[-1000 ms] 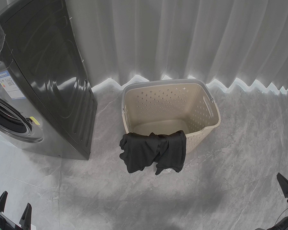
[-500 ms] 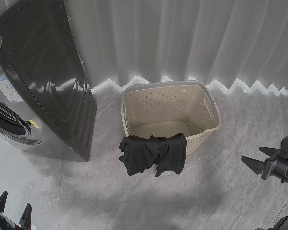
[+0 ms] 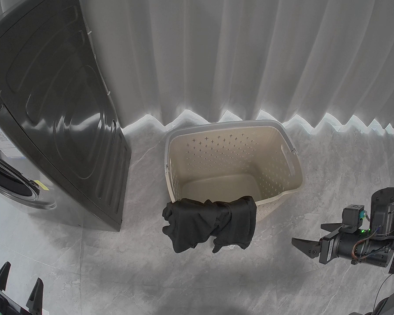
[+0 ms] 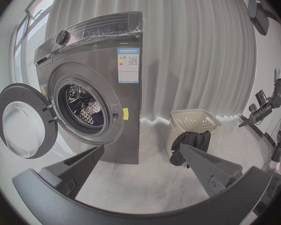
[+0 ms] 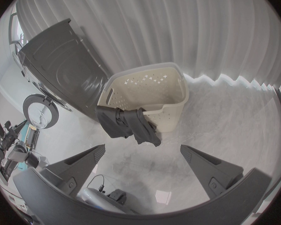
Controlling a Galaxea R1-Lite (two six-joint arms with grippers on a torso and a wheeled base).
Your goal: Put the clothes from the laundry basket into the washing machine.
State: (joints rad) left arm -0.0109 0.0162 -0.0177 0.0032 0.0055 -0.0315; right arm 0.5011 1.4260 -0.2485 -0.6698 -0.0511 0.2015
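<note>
Since a second ago your right gripper has swung in from the lower right edge of the head view. It now sits to the right of the laundry basket, near it but not touching, jaws spread and empty. The whole picture has shifted a little too, which is the camera, not the things. The black garment hangs over the basket's near rim and partly down the outer wall. Your left gripper is low at the left edge, jaws apart, well away from the basket. The washing machine stands left of the basket.

In the left wrist view, the machine's round door stands swung open and you can see the drum.

In the right wrist view, the wide-spread fingers frame the floor, with basket and garment beyond.
</note>
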